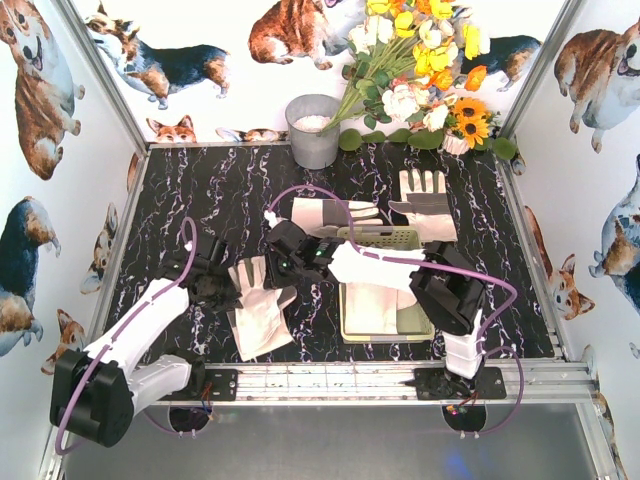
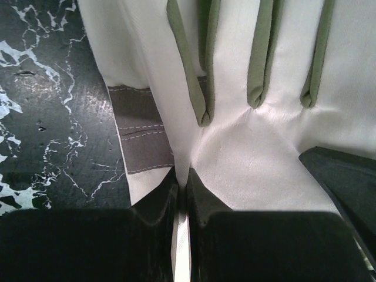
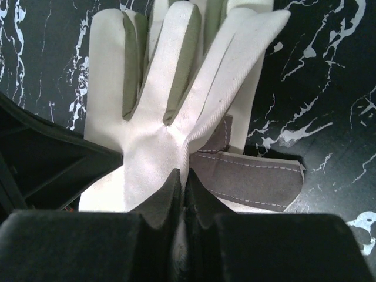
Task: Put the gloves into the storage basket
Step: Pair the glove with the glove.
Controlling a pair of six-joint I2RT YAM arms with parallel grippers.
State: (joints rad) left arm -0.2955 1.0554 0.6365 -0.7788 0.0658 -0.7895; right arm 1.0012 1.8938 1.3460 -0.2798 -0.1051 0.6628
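Observation:
Cream-white gloves [image 1: 258,315] lie overlapped on the black marble table, just left of the storage basket [image 1: 347,322]. My left gripper [image 1: 236,292] is shut on a fold of one glove [image 2: 252,147]; its jaws [image 2: 183,182] pinch the fabric below the fingers. My right gripper [image 1: 282,274] reaches in from the right and is shut on a glove [image 3: 158,135] at the base of its fingers [image 3: 183,179]. A grey-patched glove [image 3: 252,176] lies under it. More gloves [image 1: 375,300] lie in the basket. Two other gloves lie behind it, one [image 1: 335,212] close and one [image 1: 425,200] at the back right.
A round grey metal bucket [image 1: 313,130] stands at the back centre. Artificial flowers [image 1: 420,70] fill the back right corner. Corgi-print walls close in three sides. The right arm's elbow [image 1: 448,292] sits over the basket's right edge, and purple cables loop above the table.

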